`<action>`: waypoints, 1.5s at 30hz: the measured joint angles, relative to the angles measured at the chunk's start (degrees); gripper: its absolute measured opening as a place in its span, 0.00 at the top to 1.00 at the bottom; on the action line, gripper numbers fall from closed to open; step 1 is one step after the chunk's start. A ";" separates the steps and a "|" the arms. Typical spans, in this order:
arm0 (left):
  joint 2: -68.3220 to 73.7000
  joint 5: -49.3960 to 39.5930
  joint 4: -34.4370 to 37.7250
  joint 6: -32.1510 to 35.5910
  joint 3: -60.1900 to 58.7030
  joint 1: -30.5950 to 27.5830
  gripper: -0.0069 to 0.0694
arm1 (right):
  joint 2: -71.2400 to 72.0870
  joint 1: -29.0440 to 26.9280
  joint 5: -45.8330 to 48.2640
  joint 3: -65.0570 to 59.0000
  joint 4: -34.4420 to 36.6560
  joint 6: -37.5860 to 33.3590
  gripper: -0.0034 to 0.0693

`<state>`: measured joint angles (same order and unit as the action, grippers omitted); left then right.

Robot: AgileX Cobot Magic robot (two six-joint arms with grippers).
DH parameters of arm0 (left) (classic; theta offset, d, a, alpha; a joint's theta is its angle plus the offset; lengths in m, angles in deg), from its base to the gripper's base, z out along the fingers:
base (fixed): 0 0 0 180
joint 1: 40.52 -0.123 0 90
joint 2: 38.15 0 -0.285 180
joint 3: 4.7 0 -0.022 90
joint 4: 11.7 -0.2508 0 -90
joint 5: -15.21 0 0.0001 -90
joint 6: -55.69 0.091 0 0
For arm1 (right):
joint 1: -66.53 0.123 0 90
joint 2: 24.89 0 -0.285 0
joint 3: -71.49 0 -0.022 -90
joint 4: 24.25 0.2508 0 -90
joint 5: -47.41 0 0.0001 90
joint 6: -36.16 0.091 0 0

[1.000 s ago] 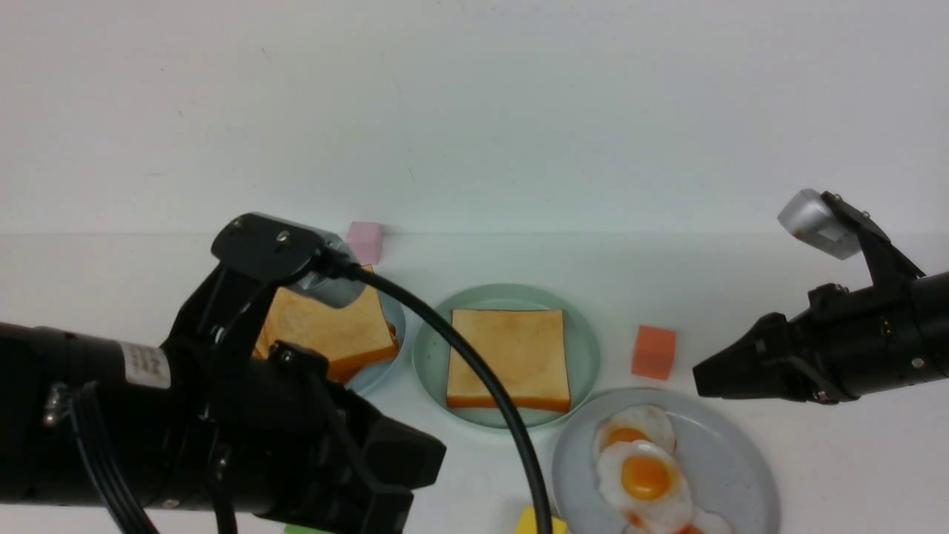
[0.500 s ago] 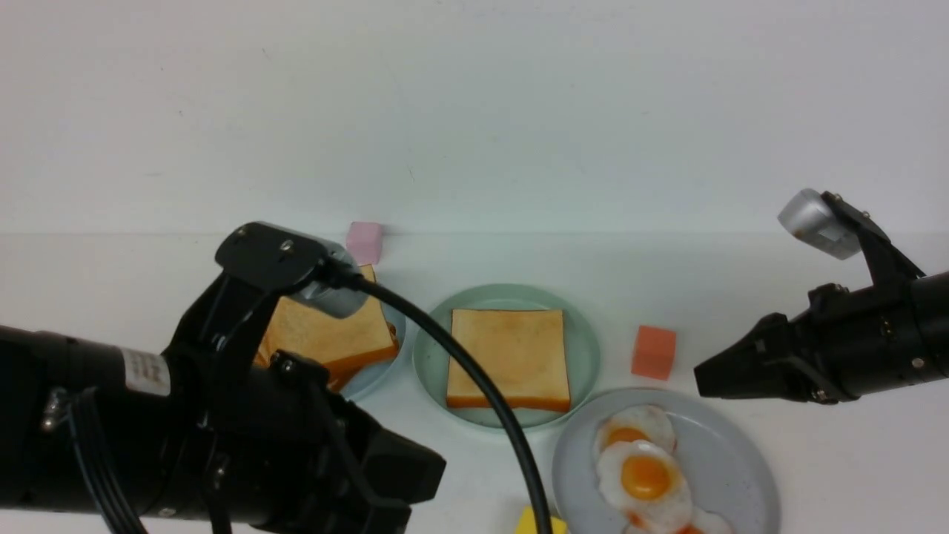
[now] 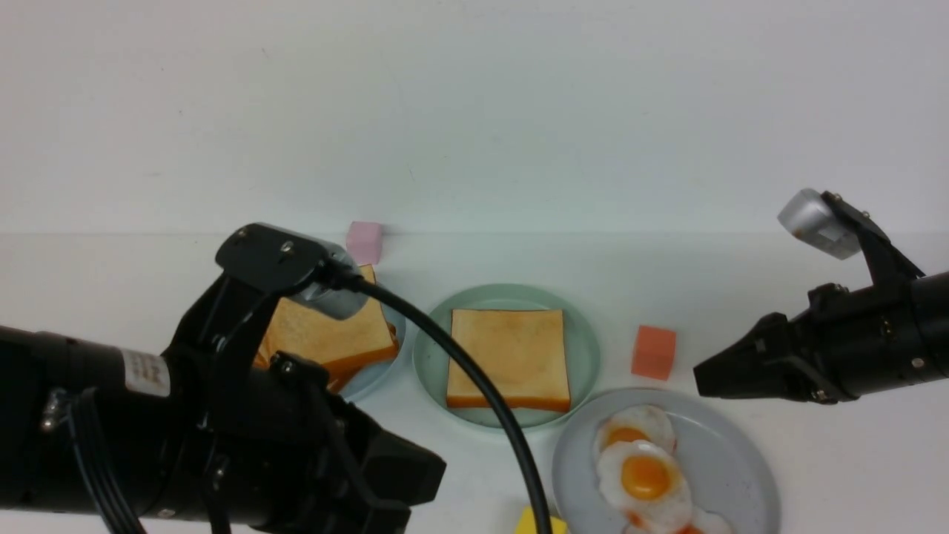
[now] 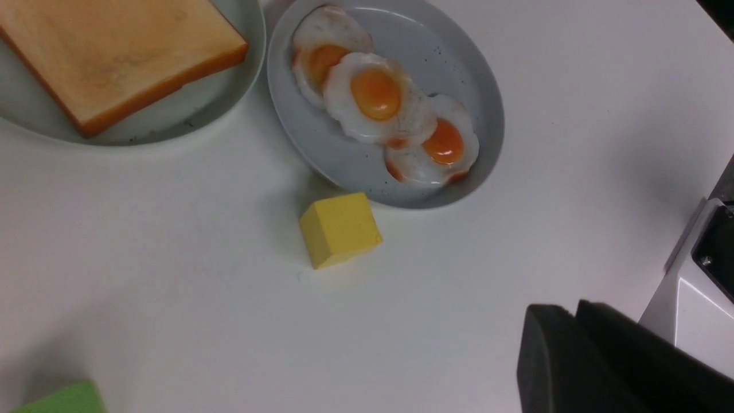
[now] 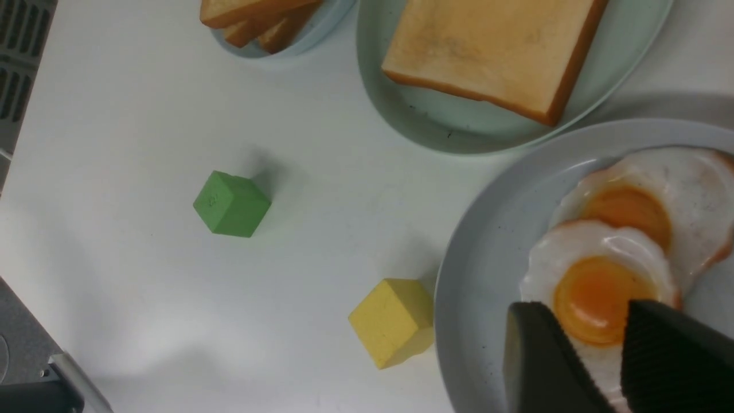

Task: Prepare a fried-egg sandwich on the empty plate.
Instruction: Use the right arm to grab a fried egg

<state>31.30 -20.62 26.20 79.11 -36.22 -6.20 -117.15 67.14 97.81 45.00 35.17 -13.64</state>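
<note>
I read the sandwich as one-third built. A single toast slice lies flat and square on the mint-green plate at mid-table, with no egg on it yet. The fried eggs overlap in a row of three on the grey plate, which touches the green plate's rim on the side toward the table's near right corner. The spare pile of toast slices sits skewed on the pale blue plate, toward the left edge. The right gripper hangs above the grey plate with its jaws partly apart and nothing between them; its wrist view looks down on the middle egg's yolk. The left gripper is above the table's near edge, jaws drawn almost together and empty. I expect an egg to be thin, light and limp, with a glossy face that may slip. I would pinch the white at its outer rim rather than the domed yolk, and choose the middle egg, which appears to lie over its neighbours. A careless pinch could lift two at once. The toast looks light and fairly stiff; I would grip it across its thickness at a crust edge and keep it level when setting it down.
</note>
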 joint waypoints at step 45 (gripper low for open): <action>0.00 0.00 0.00 0.05 0.00 0.00 0.77 | 0.00 0.00 -0.05 0.00 0.00 0.00 0.62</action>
<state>31.30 -20.62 26.20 79.17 -36.22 -6.20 -117.15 67.14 97.76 45.00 35.17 -13.64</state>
